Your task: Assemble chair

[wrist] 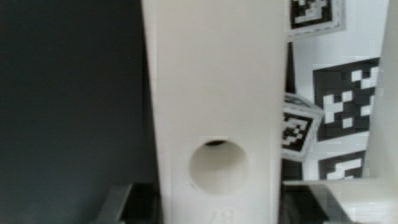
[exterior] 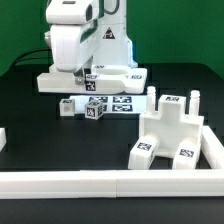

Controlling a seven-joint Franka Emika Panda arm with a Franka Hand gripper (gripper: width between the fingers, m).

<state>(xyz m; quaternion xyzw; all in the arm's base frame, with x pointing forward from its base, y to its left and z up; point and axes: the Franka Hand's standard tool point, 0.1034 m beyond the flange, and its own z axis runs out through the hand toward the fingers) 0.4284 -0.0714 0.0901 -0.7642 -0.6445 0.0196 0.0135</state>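
My gripper (exterior: pixel 79 70) is down at the back of the table, shut across a long white chair slab (exterior: pixel 92 80) that lies low over the black table. In the wrist view the slab (wrist: pixel 214 90) fills the middle, with a round hole (wrist: pixel 217 165) near my gripper (wrist: pixel 217 206). A dark finger (wrist: pixel 137 200) presses each long edge. A partly built chair piece (exterior: pixel 168 128) of chunky white tagged parts stands at the exterior view's right. Two small tagged blocks (exterior: pixel 68 105) (exterior: pixel 96 109) lie in front of the slab.
The marker board (exterior: pixel 118 101) lies flat just in front of the slab; it also shows in the wrist view (wrist: pixel 347 92). A long plain white rail (exterior: pixel 100 185) runs along the front edge and up the exterior view's right side (exterior: pixel 213 150).
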